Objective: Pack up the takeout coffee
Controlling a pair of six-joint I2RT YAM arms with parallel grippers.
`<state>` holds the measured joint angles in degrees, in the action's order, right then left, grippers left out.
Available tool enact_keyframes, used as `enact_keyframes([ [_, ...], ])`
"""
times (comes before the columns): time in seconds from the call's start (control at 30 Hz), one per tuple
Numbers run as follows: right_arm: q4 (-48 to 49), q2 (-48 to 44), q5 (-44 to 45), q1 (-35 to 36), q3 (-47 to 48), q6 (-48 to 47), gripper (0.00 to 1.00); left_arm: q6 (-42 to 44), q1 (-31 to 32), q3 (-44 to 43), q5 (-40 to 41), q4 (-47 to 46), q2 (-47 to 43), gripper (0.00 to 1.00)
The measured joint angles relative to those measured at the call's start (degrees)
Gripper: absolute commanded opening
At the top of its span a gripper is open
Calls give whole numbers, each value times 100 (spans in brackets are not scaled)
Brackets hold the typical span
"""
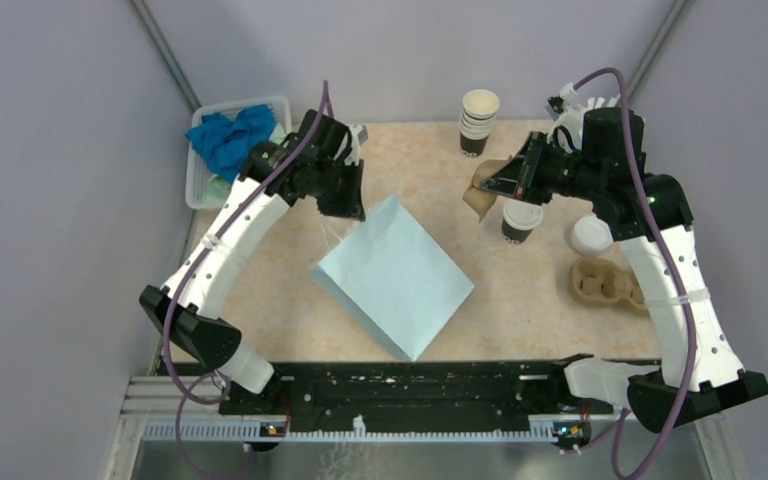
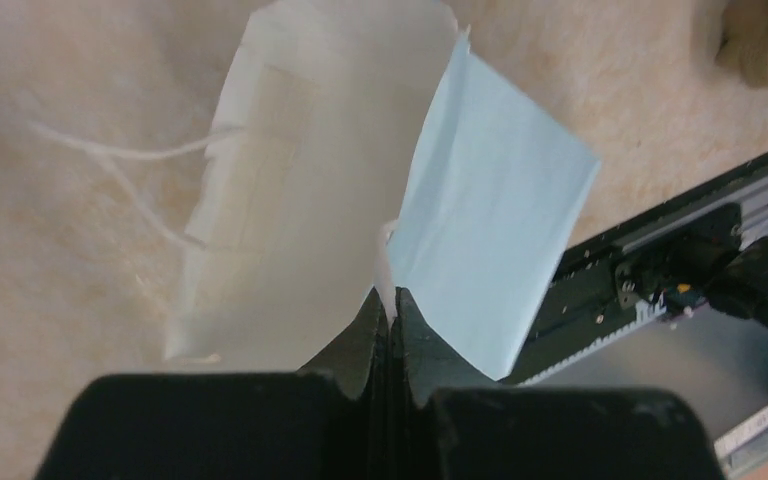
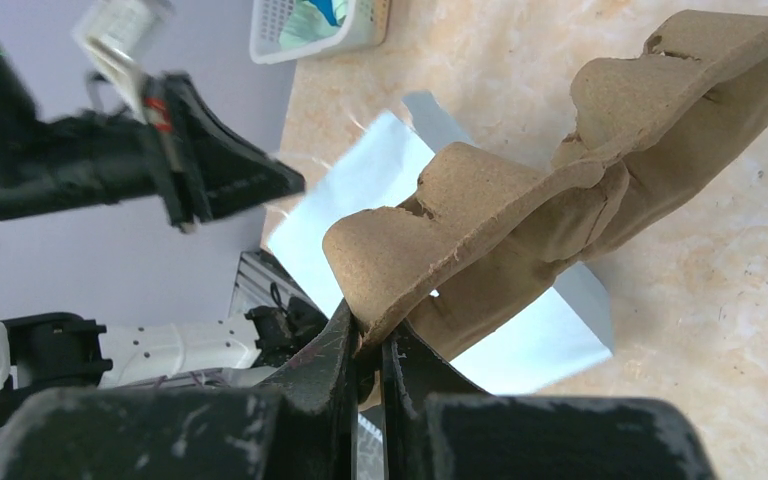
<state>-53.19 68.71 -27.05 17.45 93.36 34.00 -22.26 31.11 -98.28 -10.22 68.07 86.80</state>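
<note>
Two pairs of jaws are pinched tight: the left jaws on one pale blue paper bag (image 2: 480, 220) at its cord handle, the right jaws on one brown cup tray (image 3: 520, 220) at its edge. One lidded coffee (image 1: 520, 220) stands just beside that tray, with open counter (image 1: 520, 320) between it and the bag. One second tray (image 1: 605, 283), one loose lid (image 1: 592, 236) and one cup stack (image 1: 478, 122) sit nearer the edges.

Nothing legible — the rail's white sticker (image 2: 750, 432) blurs out.

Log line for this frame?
left hand: shut on paper bag handle | right hand: shut on cup carrier | takeout coffee: upright, lidded, outside bag
</note>
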Motion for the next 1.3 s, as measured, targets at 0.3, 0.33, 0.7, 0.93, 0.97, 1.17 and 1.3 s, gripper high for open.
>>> enact_keyframes([
  [0.3,0,4,2,0,-190,-46,2,942,-7,-2745,273,348,699,0],
  [0.33,4,4,2,0,-190,-48,1,1010,-7,-2745,192,343,697,0],
  [0.7,-4,-11,79,0,-190,-59,1,1353,197,-1729,-509,-76,938,0],
  [0.93,2,-140,151,0,-299,-48,1,1414,595,-1547,-616,-162,1045,27],
  [0.97,-4,-151,153,0,-306,-42,1,1440,597,-1547,-643,-170,1043,38],
  [1.17,0,-175,166,0,-310,-35,1,1283,581,-1552,-791,-201,962,92],
  [1.3,35,-181,173,0,-348,59,1,872,579,-1606,-804,-393,695,97],
])
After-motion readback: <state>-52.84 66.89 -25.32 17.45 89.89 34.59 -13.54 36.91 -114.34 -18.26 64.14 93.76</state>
